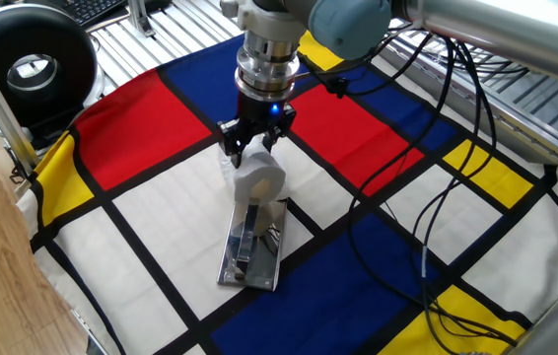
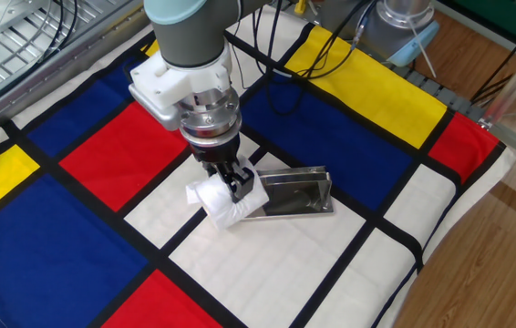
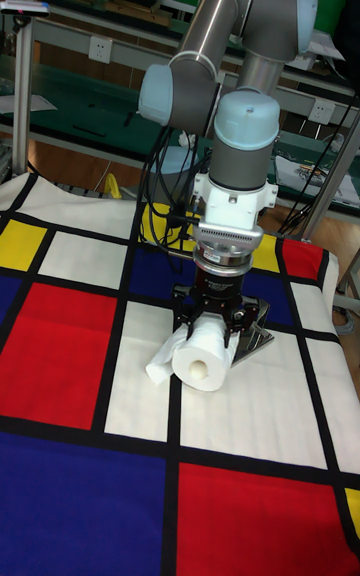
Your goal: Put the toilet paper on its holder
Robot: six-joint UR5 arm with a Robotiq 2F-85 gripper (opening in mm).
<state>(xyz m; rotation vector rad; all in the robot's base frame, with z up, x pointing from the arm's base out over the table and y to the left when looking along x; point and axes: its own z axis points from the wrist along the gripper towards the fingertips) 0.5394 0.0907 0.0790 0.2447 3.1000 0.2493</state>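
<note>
The gripper (image 1: 249, 148) squeezes the toilet paper (image 3: 203, 354) from both sides. The white roll sits at one end of the shiny holder (image 2: 293, 193), touching it. The holder lies flat on a white square of the colorful cloth (image 2: 76, 237) with black lines.
</note>
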